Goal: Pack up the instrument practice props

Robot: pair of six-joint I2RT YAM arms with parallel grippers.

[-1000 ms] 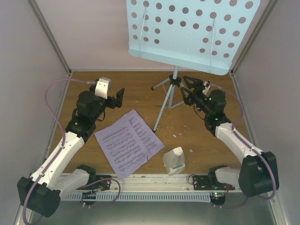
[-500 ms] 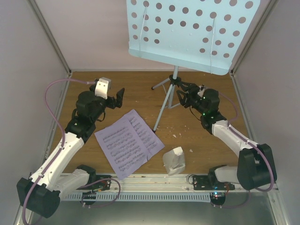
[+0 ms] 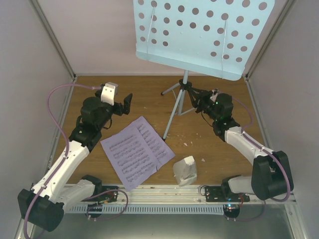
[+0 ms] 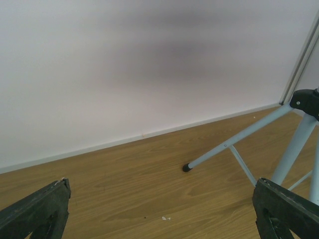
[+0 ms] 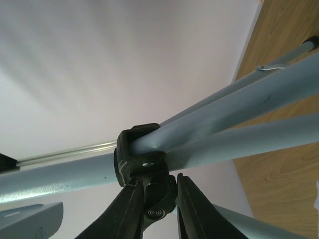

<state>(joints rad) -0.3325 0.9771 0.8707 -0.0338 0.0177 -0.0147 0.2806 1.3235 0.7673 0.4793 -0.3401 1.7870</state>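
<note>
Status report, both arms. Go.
Left gripper open. Right gripper clamped on pale-blue tripod music stand's black hub. Lavender sheet music, white pyramid metronome on table. No obstruction.

The table [image 3: 144, 99] is surfaced in wood grain with a low satin sheen. The stand [image 3: 174, 112] is made of smooth, pale-blue painted metal tube, faintly speckled, and is joined by a matt black plastic hub [image 5: 142, 159]. Its tray [image 3: 184, 60] is perforated sheet, painted alike. The pages [image 3: 137, 152] are matt printed paper. The metronome [image 3: 185, 170] is covered in clear glossy plastic.
</note>
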